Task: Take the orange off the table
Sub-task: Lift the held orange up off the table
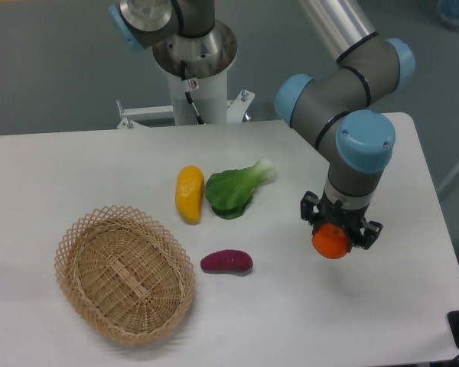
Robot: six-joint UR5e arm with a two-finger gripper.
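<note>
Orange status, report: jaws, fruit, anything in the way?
Gripper jaws shut on orange. Orange looks clear of table, right side. Sweet potato, greens, basket off to one side, nothing blocking.

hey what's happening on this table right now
The robot arm's gripper is holding the orange at the right side of the white table; it has cleared the surface. Lying untouched on the table are a wicker basket, a purple sweet potato, a yellow fruit and a leafy green vegetable.
</note>
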